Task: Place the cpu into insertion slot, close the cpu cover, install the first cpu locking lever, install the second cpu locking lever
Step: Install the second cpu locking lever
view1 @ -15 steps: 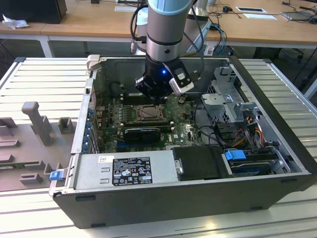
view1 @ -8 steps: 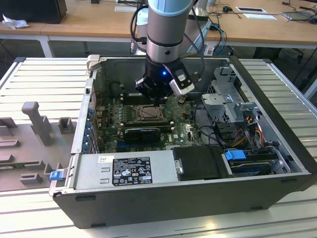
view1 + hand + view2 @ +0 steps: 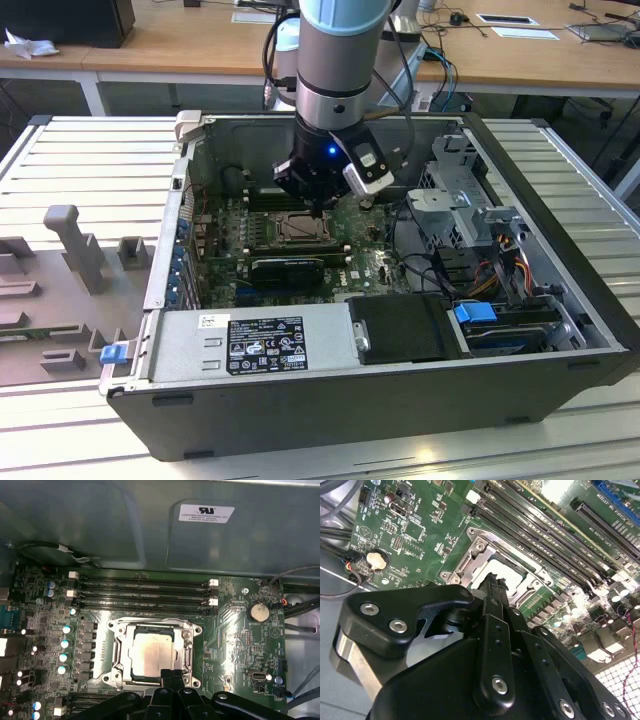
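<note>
Grey sheet metal forms the one large open computer case lying on a ribbed metal table, and a single silver-and-blue robot arm reaches down into it. On the case floor sits one green motherboard; the exterior view alone shows the silver-grey power supply box at the near edge and the drive cage toward the exterior view's right. Four long black memory slots run in parallel beside the socket, counted in the first wrist view. One square metal-edged insertion slot lies near the board's middle, with the thin silver cpu cover lying flat around it as a frame. One pale silvery-beige cpu rests inside the slot, showing through the cover's window. The black gripper hangs just over the socket's edge with its fingertips pressed together, holding nothing. One round silver coin battery shows in both wrist views; the second wrist view adds the gripper's bolted black linkage close up.
</note>
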`<control>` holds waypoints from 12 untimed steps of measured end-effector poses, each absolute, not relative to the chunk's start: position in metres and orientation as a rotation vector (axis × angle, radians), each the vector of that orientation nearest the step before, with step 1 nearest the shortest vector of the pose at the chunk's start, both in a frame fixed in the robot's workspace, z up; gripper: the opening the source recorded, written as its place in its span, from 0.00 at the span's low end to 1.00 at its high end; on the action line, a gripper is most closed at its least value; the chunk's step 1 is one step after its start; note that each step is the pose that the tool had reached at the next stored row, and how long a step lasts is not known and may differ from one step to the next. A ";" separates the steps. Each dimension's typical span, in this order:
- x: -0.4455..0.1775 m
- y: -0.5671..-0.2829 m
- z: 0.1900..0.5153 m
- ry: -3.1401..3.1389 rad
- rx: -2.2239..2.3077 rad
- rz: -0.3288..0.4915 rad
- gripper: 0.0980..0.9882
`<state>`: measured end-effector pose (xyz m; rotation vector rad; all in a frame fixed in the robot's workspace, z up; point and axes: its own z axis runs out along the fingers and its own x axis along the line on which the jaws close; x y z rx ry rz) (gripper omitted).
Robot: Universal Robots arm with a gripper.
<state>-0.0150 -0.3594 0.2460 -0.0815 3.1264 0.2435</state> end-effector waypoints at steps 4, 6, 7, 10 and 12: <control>-0.015 -0.364 0.246 3.126 -0.081 0.243 0.01; -0.015 -0.365 0.247 3.126 -0.081 0.243 0.01; -0.015 -0.365 0.248 3.126 -0.082 0.244 0.01; -0.015 -0.367 0.248 3.126 -0.081 0.244 0.01; -0.016 -0.368 0.247 3.126 -0.081 0.244 0.01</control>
